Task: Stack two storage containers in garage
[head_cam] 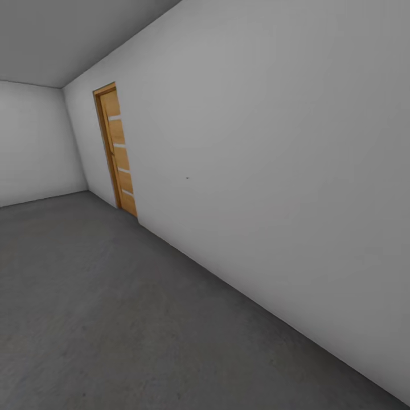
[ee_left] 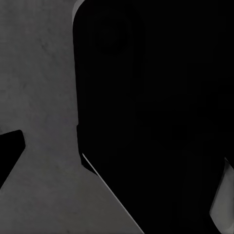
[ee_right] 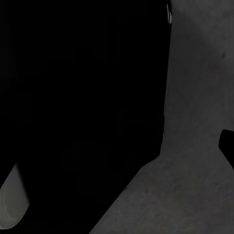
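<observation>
I am in the garage, a bare room with grey-white walls. Its dark grey concrete floor spreads ahead of me. The storage containers and the living room are out of view. In the left wrist view one dark fingertip pokes in at the edge, over the floor. The right wrist view likewise catches a single dark fingertip above the floor. Nothing is seen between the fingers, and their spacing cannot be judged.
A door of horizontal wooden planks sits in the long wall, far ahead on the left. A second wall closes the room's far end. My own black body blocks much of both wrist views.
</observation>
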Controlling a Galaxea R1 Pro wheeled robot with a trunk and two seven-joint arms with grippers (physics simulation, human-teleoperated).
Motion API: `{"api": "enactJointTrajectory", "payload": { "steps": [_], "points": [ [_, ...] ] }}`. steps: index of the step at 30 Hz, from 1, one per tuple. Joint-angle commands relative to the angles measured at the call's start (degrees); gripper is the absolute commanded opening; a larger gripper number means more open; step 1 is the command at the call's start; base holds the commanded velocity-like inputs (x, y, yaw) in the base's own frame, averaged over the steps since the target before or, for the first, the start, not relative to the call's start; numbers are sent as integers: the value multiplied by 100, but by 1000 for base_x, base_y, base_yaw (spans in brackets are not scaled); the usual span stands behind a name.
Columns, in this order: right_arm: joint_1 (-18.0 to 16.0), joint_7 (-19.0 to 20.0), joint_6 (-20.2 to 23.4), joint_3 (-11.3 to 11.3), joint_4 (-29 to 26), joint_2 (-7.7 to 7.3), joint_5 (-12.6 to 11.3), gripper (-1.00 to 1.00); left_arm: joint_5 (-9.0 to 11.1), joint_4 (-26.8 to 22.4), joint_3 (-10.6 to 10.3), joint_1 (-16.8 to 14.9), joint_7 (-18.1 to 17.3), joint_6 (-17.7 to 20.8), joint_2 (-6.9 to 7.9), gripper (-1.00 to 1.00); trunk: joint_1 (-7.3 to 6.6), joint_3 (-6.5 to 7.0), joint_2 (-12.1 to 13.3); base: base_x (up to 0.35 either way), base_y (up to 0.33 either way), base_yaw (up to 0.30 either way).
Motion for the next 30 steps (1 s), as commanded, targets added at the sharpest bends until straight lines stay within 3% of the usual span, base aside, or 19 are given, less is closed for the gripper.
{"api": "enactJointTrajectory", "payload": {
  "steps": [1,22,30],
  "points": [
    [-1,6,1,-2,-1,0,-2,100,1,-1,3,-2,1,-1,-1,100,3,-4,-3,241,240,1],
    [-1,6,1,21,2,0,46,100,1,-1,-8,-2,1,-1,-1,100,3,-4,-3,212,262,2],
    [-2,6,1,21,1,0,51,100,1,-1,-11,-2,1,-2,-1,100,3,-4,-3,193,271,196]
  ]
}}
